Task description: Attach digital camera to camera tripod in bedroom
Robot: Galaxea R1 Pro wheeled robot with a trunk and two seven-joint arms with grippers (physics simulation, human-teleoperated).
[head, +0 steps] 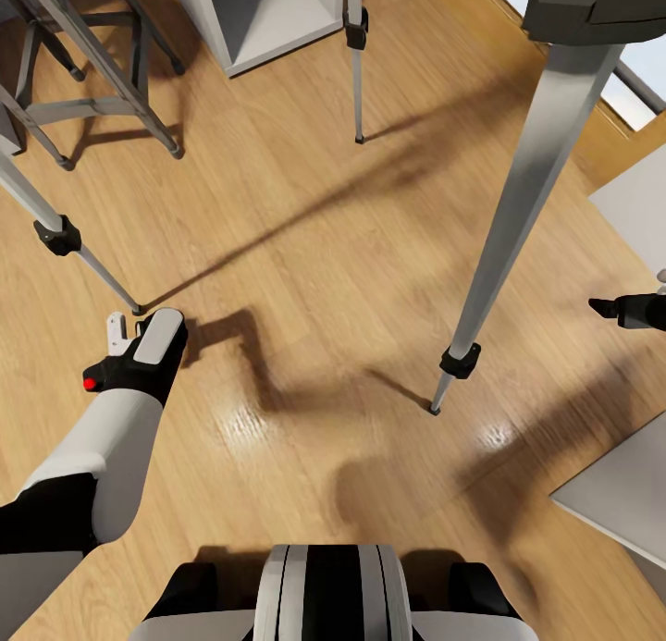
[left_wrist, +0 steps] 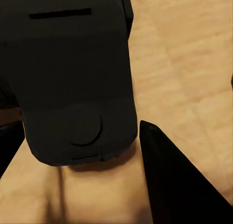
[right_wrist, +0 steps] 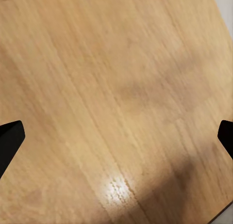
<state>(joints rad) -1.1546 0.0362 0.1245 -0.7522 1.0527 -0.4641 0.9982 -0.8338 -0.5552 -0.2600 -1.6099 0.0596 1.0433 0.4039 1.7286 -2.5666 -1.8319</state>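
Note:
The digital camera (left_wrist: 73, 78) is a black body gripped in my left gripper (left_wrist: 92, 161), whose dark fingers (left_wrist: 174, 185) press its two sides. In the head view the camera (head: 109, 375), with its red button, sits at the end of my left arm, low over the plank floor, and the left gripper (head: 125, 345) is shut on it. The camera tripod stands over me: one silver leg (head: 532, 206) at the right, another (head: 356, 67) at the back, a third (head: 55, 225) at the left, and a black leg clamp at the top right. My right gripper (head: 603, 308) is open over bare floor (right_wrist: 116, 136).
A grey metal stool (head: 92, 77) stands at the back left and a white open cabinet (head: 268, 21) behind the far tripod leg. White furniture (head: 629, 493) lies at the right, with a window (head: 629, 100) beyond. Wooden floor (head: 305, 252) spreads between the legs.

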